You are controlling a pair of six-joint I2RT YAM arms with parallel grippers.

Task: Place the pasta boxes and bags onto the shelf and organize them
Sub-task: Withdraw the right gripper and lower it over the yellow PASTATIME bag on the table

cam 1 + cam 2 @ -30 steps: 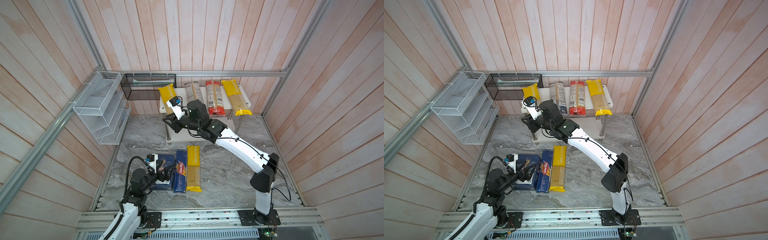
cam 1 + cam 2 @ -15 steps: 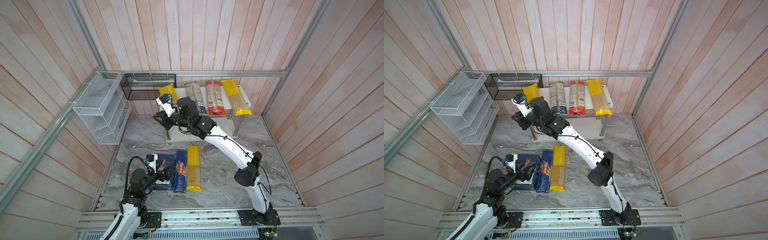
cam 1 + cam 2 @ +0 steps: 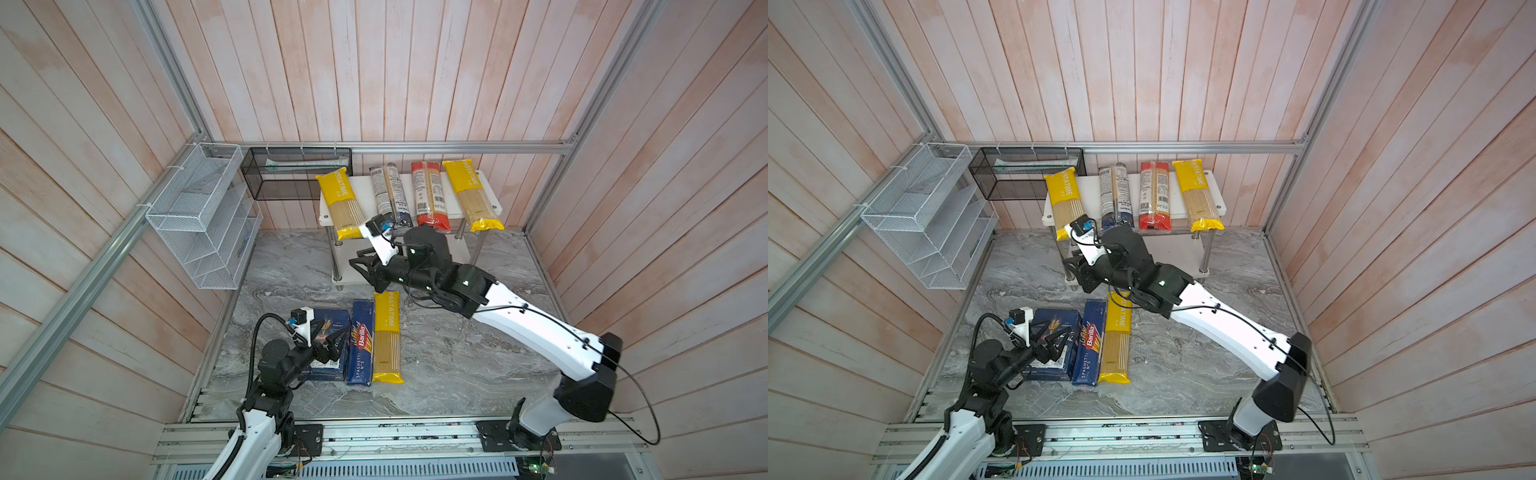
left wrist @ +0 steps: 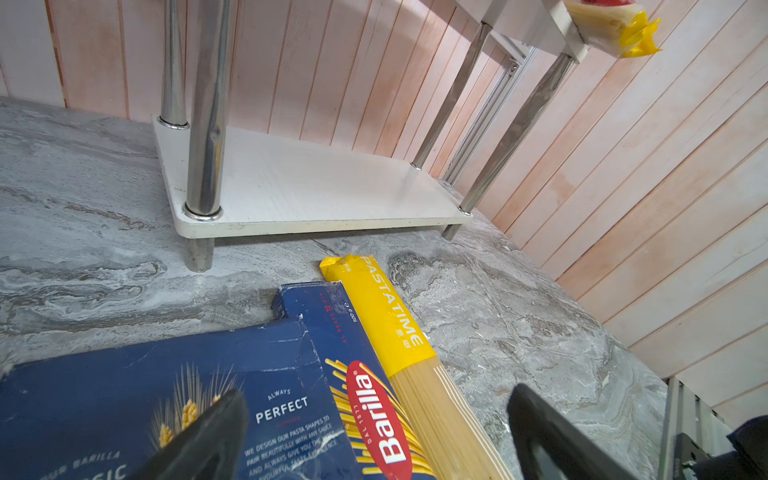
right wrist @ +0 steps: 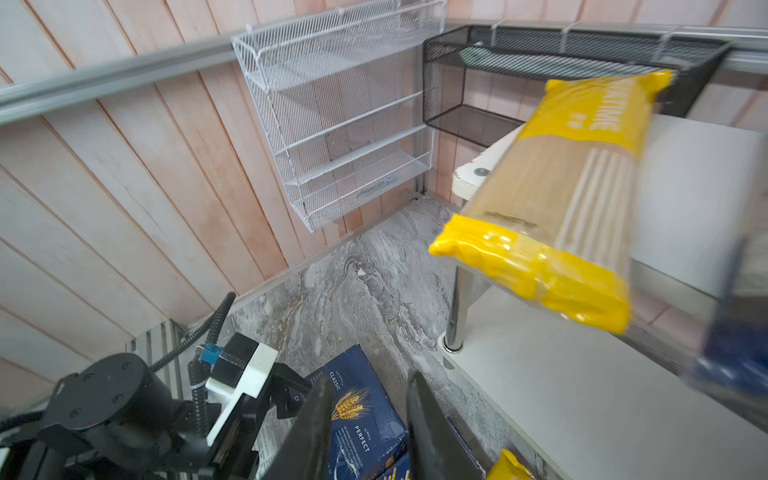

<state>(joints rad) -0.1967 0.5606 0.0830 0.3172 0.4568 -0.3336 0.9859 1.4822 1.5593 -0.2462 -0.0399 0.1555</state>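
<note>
The shelf's top board carries a yellow bag at its left end, overhanging the front, then a dark blue bag, a red bag and another yellow bag. On the floor lie the wide Barilla box, the narrow spaghetti box and a third yellow bag, side by side. My left gripper hovers open over the wide box. My right gripper hangs by the shelf's front left post, its jaws slightly apart and empty. The lower board is bare.
A white wire rack hangs on the left wall. A black mesh basket hangs on the back wall beside the shelf's left end. Wooden walls and aluminium rails close in the marble floor.
My right arm has drawn back from the left yellow bag on the top board, toward the front. Its jaws have parted a little. The left arm has not moved.
</note>
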